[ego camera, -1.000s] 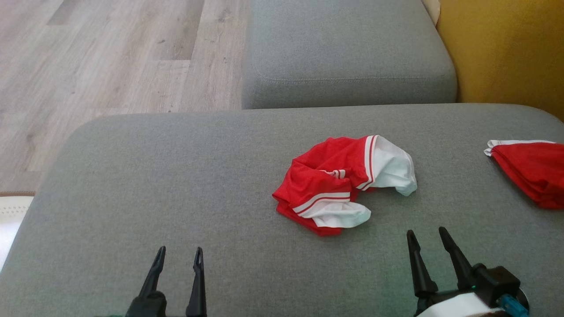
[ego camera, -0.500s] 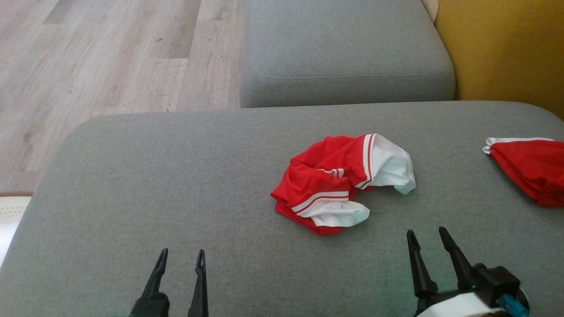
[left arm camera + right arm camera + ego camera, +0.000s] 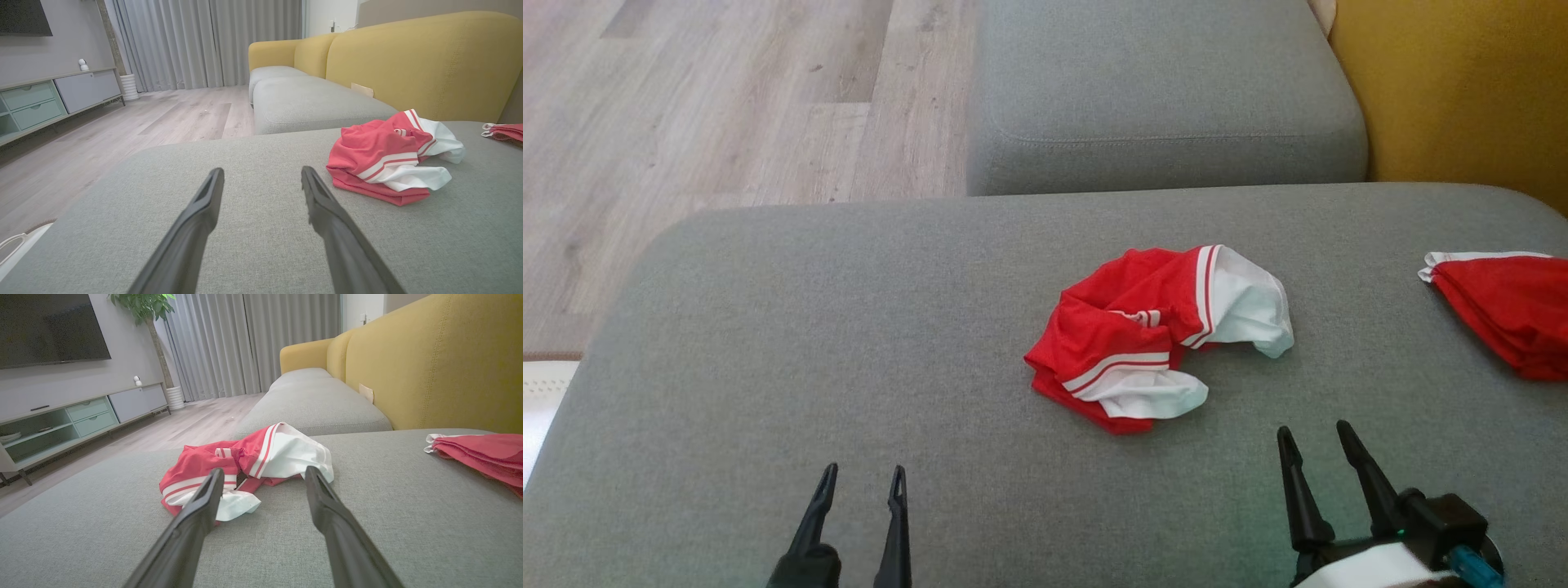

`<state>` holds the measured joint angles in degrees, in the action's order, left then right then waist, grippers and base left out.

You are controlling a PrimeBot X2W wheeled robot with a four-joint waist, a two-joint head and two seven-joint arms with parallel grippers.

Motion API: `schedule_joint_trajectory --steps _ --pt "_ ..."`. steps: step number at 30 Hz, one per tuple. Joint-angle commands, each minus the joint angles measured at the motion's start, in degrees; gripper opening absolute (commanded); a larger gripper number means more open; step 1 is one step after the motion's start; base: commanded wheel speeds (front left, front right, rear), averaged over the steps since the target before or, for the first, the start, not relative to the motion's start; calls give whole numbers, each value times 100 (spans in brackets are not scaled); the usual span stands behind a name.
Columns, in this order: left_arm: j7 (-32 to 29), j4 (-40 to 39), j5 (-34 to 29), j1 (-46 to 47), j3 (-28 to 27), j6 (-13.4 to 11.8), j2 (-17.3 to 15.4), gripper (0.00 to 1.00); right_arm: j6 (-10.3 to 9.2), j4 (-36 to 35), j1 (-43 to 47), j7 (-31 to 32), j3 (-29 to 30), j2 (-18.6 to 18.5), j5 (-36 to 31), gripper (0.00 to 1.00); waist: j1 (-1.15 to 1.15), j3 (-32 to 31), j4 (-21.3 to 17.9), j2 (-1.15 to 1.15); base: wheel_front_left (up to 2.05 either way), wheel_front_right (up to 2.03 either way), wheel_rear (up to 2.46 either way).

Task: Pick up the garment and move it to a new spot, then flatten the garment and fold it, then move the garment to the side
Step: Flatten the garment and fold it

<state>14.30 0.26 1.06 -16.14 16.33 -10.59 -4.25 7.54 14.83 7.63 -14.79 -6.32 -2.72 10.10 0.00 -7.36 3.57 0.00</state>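
While both arms hover low over the near edge of the gray seat cushion [image 3: 849,327], the garment [image 3: 1143,327] lies in a crumpled heap on that cushion, a little right of its middle. It is red with white panels and red-and-white stripes. One white part sticks out at the far right of the heap and another at the near side, with folds of red cloth bunched between them. Nothing touches it.

The left end effector [image 3: 864,469] is at the near left, its two dark fingers spread wide and holding nothing. Their tips point over bare cushion, well to the left of the garment and nearer than it. The right end effector [image 3: 1313,428] is at the near right, its fingers likewise spread wide with nothing between them. It is near the heap, off its near right side, but apart from it. From the right wrist view the garment lies ahead beyond the fingertips, and the left finger overlaps its near white edge in the picture.

A second garment [image 3: 1511,310], red with a white edge, lies at the right edge of the same cushion, well apart from the first. Beyond the seat cushion is a far cushion [image 3: 1160,82], also gray, with a yellow backrest [image 3: 1454,90] along its right. Pale wooden floor [image 3: 727,106] lies to the far left. Gray curtains [image 3: 184,41] and a low cabinet [image 3: 53,98] stand across the room.
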Motion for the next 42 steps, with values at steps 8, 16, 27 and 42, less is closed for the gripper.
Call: schedule_joint_trajectory --steps 8,16,27,42 --pt "70 -43 -111 422 -15 58 30 100 -5 -150 -263 -21 -142 -16 67 100 0 107 -164 0 0 0 0" --pt "70 409 -347 1282 529 434 0 100 -5 -314 -539 -21 -203 -60 -50 100 0 629 -561 0 0 0 0" --pt "-7 2231 -888 3671 1548 1205 78 100 -5 -443 -881 -21 -274 -241 -91 100 0 1393 -1074 0 0 0 0" --pt "-857 4317 -1239 5965 2440 1571 135 0 -5 -524 -1367 -21 -347 -207 0 100 0 2162 -1421 0 0 0 0"
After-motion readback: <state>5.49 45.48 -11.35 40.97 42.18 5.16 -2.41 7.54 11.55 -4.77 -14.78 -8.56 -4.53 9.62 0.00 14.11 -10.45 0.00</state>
